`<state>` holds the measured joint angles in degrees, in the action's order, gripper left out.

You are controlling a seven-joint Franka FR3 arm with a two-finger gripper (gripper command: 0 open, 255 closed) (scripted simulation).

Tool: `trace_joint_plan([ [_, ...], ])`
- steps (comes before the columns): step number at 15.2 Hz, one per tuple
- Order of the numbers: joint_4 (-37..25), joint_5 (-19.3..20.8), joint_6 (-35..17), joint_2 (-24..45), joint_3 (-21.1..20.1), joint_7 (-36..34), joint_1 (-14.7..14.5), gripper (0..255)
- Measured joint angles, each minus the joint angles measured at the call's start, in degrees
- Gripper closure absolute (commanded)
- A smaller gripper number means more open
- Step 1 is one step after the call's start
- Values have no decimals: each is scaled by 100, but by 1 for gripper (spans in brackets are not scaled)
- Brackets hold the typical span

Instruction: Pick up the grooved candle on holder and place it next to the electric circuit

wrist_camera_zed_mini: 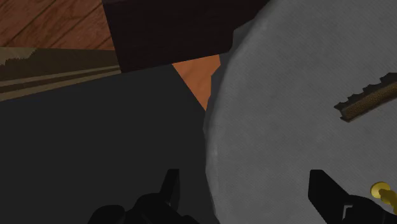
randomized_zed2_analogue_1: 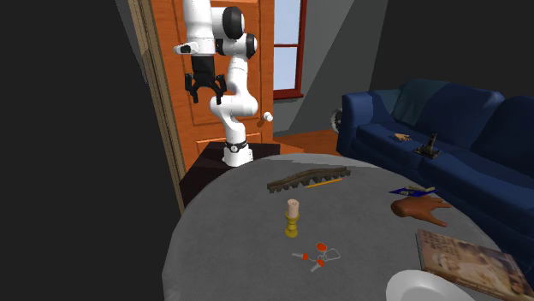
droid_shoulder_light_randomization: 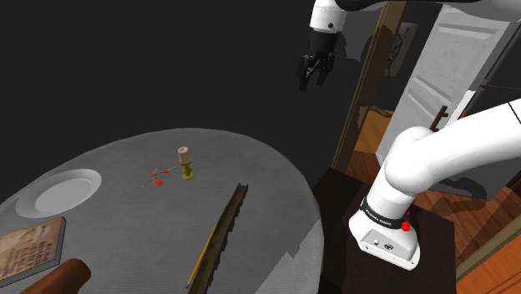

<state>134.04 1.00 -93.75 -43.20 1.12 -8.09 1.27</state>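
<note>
right, the gripper [droid_shoulder_light_randomization: 316,71] hangs high above the round grey table [droid_shoulder_light_randomization: 259,167], well apart from everything on it, jaws spread wide with nothing between them. the candle on holder [droid_shoulder_light_randomization: 185,163] stands upright near the middle of the table, and the electric circuit [droid_shoulder_light_randomization: 157,175] lies just beside it, on the shoulder view's left. that closeness is the worry, i'd say: a wide-open finger coming down on that side could sweep the circuit's little red pieces and thin pale wire loops across the matte, faintly grainy top. the candle itself is a short pale tan cylinder, its grooves too small to make out, perched on a slim brassy-yellow stem with a small round foot. it's tall for its base, so a glancing touch could tip it. a grip on the candle alone might lift it off the holder; can't tell whether they're joined. the long dark toothed strip [droid_shoulder_light_randomization: 225,225] lies on the arm's side of the candle, likely in the way of a low approach. the white plate [droid_shoulder_light_randomization: 60,190] and the book [droid_shoulder_light_randomization: 29,246] sit well clear.
</note>
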Motion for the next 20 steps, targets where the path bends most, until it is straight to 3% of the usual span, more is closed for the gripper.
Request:
trace_joint_plan([
  [11,-223,-356,-1051,1314,-695,-715,-299,0],
  [20,-1018,-357,-1865,2949,-1320,-1438,-507,0],
])
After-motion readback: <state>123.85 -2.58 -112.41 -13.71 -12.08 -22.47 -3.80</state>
